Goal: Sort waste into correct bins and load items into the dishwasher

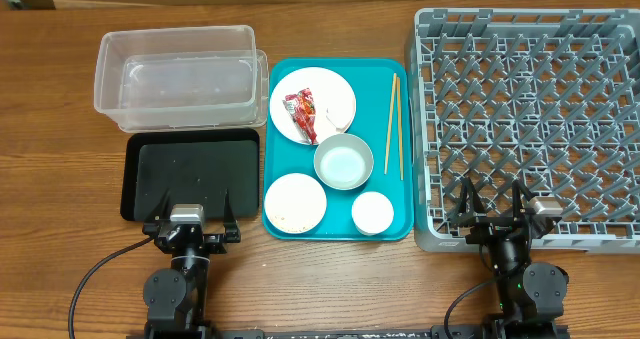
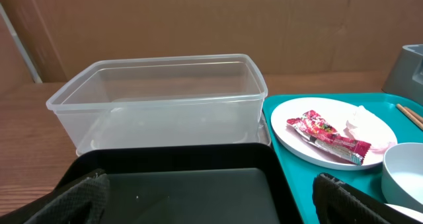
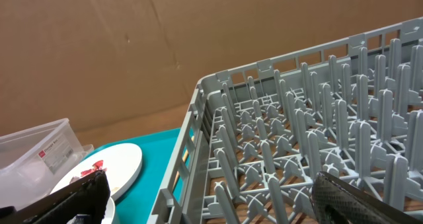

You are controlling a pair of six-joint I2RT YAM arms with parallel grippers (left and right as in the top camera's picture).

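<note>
The left end effector (image 1: 190,226), fingers spread apart, hovers at the near edge of the black tray (image 1: 135,174). The right end effector (image 1: 492,209), likewise apart, sits over the near rim of the grey dish rack (image 1: 425,129). Between them, on the teal tray (image 1: 400,194), the red wrapper (image 1: 302,116) lies on the far plate (image 1: 335,91), its print unreadable. Farther back, the clear tub (image 1: 110,79) bears a red-and-white sticker (image 3: 56,148), too small to read. The desk (image 1: 330,279) is wooden, with a cardboard wall (image 2: 198,19) behind.

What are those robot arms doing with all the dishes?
Nothing is picked up yet. The left gripper and right gripper are both open and empty. The plates, bowl, chopsticks and red wrapper lie on the teal tray. The grey rack, clear tub and black tray have nothing in them.
</note>
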